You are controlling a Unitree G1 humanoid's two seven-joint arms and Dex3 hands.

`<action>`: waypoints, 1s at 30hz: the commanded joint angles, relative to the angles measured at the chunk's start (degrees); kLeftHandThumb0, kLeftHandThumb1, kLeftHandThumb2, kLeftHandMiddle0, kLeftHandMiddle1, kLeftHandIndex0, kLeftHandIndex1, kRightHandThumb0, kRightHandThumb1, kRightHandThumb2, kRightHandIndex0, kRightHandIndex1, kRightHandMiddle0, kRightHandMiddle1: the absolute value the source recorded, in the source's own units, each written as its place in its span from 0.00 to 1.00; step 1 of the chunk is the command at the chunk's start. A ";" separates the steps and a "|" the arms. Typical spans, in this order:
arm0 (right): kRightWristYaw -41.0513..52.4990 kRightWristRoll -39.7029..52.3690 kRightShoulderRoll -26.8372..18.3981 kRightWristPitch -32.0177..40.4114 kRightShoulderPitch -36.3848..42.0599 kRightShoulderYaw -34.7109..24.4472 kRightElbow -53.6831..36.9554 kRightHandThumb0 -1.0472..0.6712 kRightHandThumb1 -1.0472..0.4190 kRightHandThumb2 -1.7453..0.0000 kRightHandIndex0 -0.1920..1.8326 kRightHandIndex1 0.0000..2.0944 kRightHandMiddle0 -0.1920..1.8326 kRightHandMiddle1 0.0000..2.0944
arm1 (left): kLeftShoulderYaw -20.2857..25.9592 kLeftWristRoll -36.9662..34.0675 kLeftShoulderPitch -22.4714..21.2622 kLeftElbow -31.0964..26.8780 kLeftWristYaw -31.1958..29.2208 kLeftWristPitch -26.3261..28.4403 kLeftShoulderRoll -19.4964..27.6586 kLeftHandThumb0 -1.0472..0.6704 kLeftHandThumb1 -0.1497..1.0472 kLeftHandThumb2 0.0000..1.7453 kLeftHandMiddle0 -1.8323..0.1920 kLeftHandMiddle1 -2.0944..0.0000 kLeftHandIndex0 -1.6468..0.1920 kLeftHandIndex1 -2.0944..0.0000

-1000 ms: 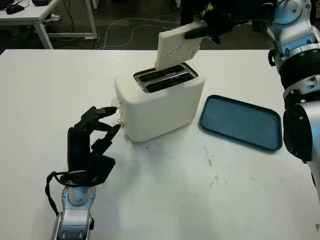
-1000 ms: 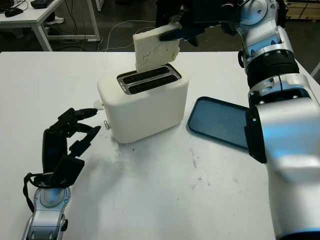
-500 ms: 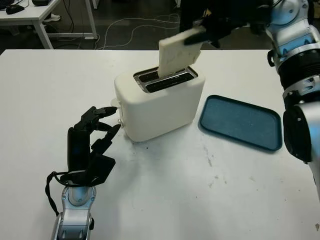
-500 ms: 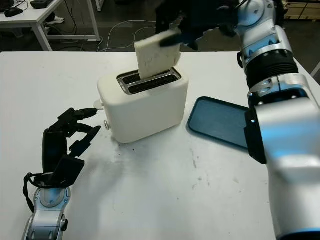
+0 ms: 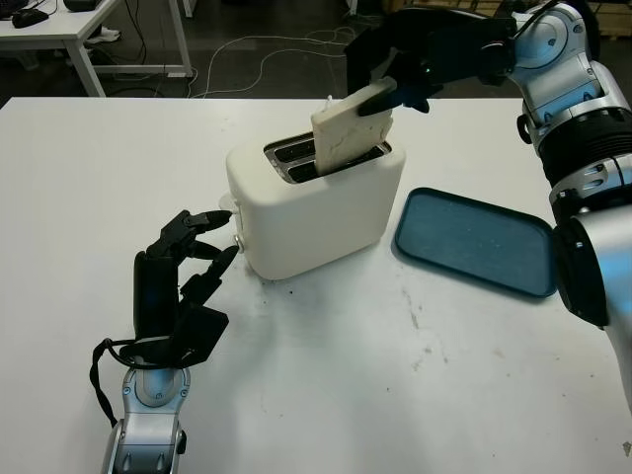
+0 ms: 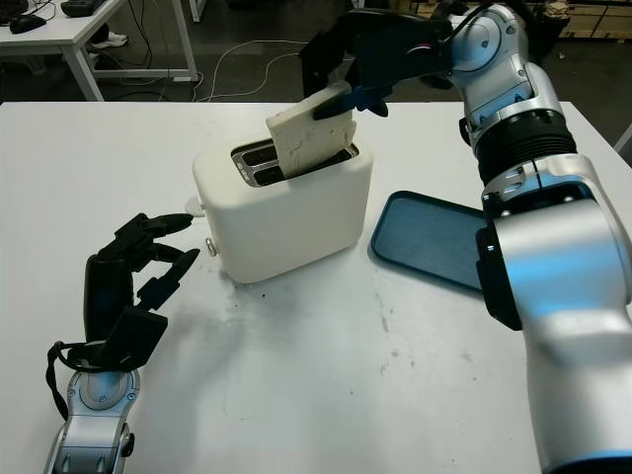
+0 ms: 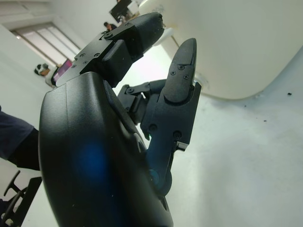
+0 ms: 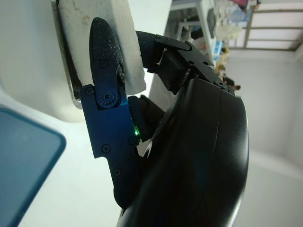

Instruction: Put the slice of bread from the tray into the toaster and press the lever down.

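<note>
While right hand [image 5: 395, 74] fingers pinch the bread [image 5: 351, 128], the toaster [image 5: 316, 202] hides its bottom.

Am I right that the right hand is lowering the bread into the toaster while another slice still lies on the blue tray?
Not quite: the blue tray holds nothing, as the left eye view shows. The right hand does hold the bread partly in the toaster.

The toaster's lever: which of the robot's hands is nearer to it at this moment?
Left. The left hand is above the table beside the toaster, fingertips close to the lever. The right hand is above the toaster, holding the bread slice partly in a slot.
</note>
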 commanded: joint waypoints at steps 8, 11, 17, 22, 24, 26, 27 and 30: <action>0.72 2.25 2.38 0.45 0.65 -1.29 0.56 0.28 0.09 0.88 0.66 0.83 0.58 0.83 | -0.07 1.03 0.32 0.41 0.71 -0.39 0.05 0.47 0.89 0.10 0.62 0.39 0.54 0.72; 2.18 3.60 3.45 1.07 0.74 -2.25 1.26 0.31 0.09 0.88 0.66 0.83 0.58 0.83 | -0.13 0.88 0.29 0.41 0.79 -0.23 -0.04 0.47 0.89 0.10 0.62 0.39 0.54 0.72; 2.54 3.88 4.98 1.11 1.07 -2.20 2.55 0.31 0.09 0.87 0.65 0.83 0.56 0.83 | -0.29 0.77 0.57 0.15 0.72 -0.10 -0.03 0.48 0.89 0.10 0.62 0.39 0.54 0.72; -0.48 0.88 4.53 0.14 1.77 0.18 2.03 0.30 0.09 0.85 0.66 0.83 0.57 0.83 | -0.25 0.92 0.67 0.02 0.92 -0.17 0.06 0.47 0.89 0.10 0.62 0.39 0.54 0.72; -5.30 -4.08 2.58 -2.45 2.49 3.71 0.09 0.25 0.09 0.87 0.61 0.82 0.52 0.82 | -0.19 0.79 0.68 0.25 0.96 -0.71 0.23 0.48 0.89 0.10 0.62 0.39 0.54 0.72; -7.54 -7.26 1.03 -4.05 2.93 5.95 -1.14 0.21 0.09 0.91 0.50 0.79 0.46 0.73 | -0.16 0.69 0.71 0.37 0.96 -0.94 0.28 0.48 0.89 0.10 0.62 0.39 0.54 0.72; -8.25 -8.67 0.25 -5.17 3.10 7.01 -1.42 0.20 0.09 0.94 0.44 0.70 0.44 0.59 | -0.17 0.71 0.72 0.28 0.93 -0.82 0.27 0.48 0.89 0.10 0.62 0.39 0.54 0.72; -10.42 -11.80 -1.61 -8.21 3.54 9.44 -1.90 0.16 0.09 0.96 0.28 0.58 0.49 0.18 | -0.17 0.81 0.72 0.16 0.85 -0.59 0.34 0.48 0.89 0.10 0.62 0.39 0.54 0.72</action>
